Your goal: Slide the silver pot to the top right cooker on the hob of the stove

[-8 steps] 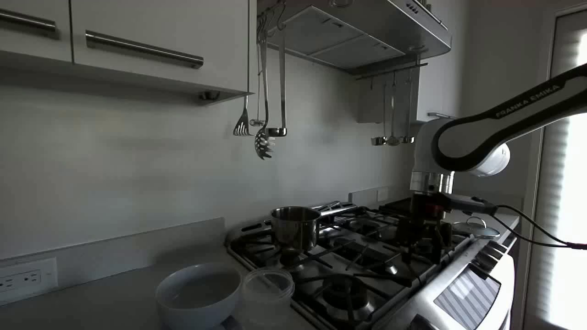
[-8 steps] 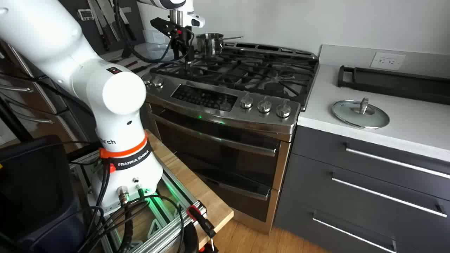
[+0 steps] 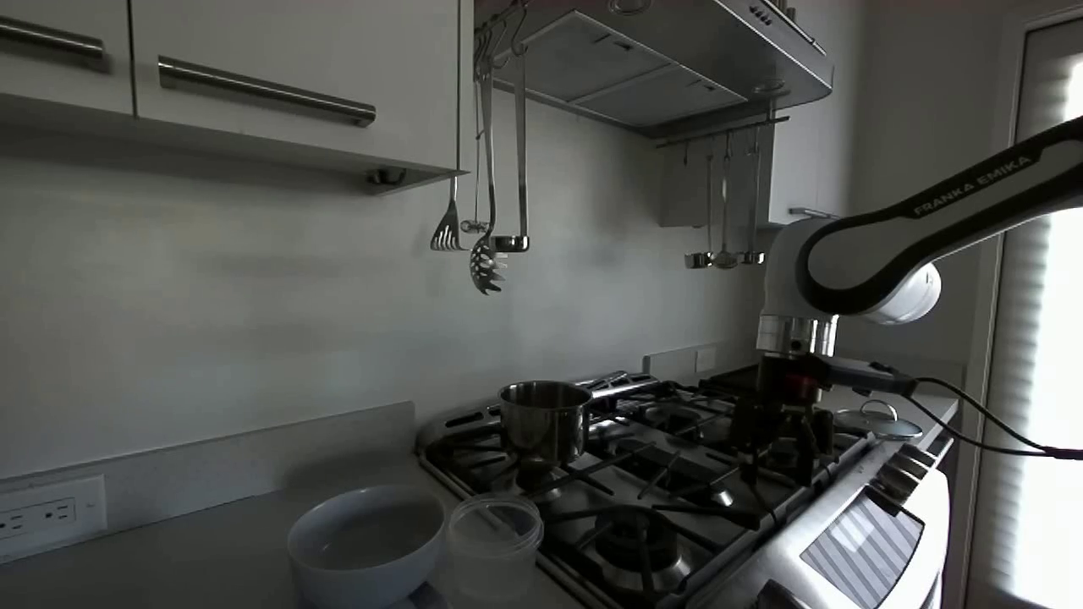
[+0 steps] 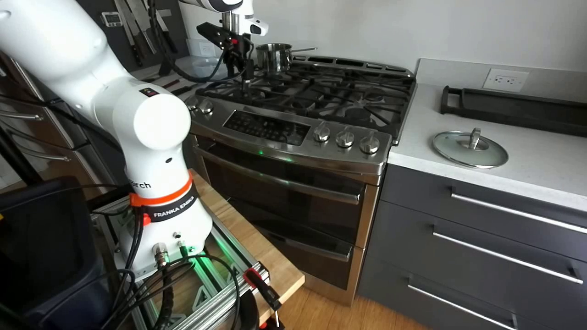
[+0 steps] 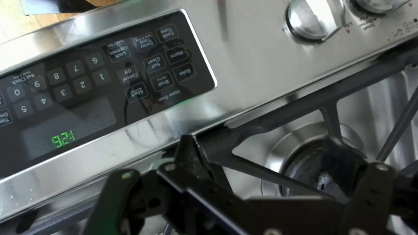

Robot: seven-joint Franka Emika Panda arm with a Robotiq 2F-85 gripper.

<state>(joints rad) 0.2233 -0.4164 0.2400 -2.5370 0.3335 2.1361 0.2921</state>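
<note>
The silver pot (image 3: 544, 427) stands upright on the back burner at the near end in an exterior view; it also shows (image 4: 274, 58) at the hob's back left corner, its handle pointing right. The top right cooker (image 4: 373, 95) has nothing on it. The hob (image 4: 316, 91) tops the stove (image 4: 293, 176). My gripper (image 3: 778, 478) points down over the front grates, apart from the pot; it also shows (image 4: 246, 83) in front of the pot. In the wrist view the gripper (image 5: 261, 145) is open and empty over the front left burner; the pot is out of view.
A white bowl (image 3: 368, 537) and a clear plastic container (image 3: 493, 545) stand beside the hob. A glass lid (image 4: 463, 149) and a black tray (image 4: 523, 109) lie on the right counter. A range hood (image 3: 660, 72) with hanging ladles is overhead. Knobs (image 5: 313, 18) line the stove front.
</note>
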